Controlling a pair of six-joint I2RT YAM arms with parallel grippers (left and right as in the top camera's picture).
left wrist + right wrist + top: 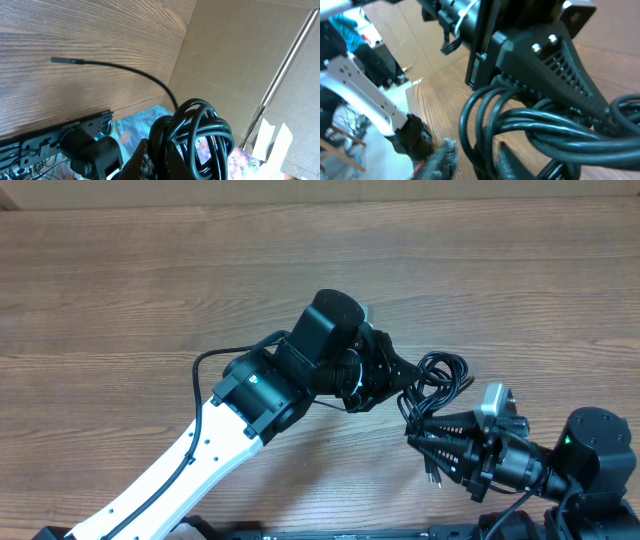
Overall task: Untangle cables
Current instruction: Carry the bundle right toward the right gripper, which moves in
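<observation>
The cables (441, 376) are a bundle of black loops held high above the wooden table, right of centre. My left gripper (402, 380) is shut on the bundle from the left; in the left wrist view its fingers (161, 161) pinch the loops (202, 131), and one strand runs out to a plug end (67, 60) in the air. My right gripper (414, 436) sits just below the bundle, pointing up-left, its jaws open. In the right wrist view its fingers (477, 162) straddle a cable loop (520, 122). Another plug (432, 475) hangs beside the right gripper.
The wooden table (150, 280) stretches to the left and back. The left arm's white link (190, 460) crosses the front left. A cardboard wall (240, 60) stands past the table edge, and a black rail (50, 135) runs along the table's edge.
</observation>
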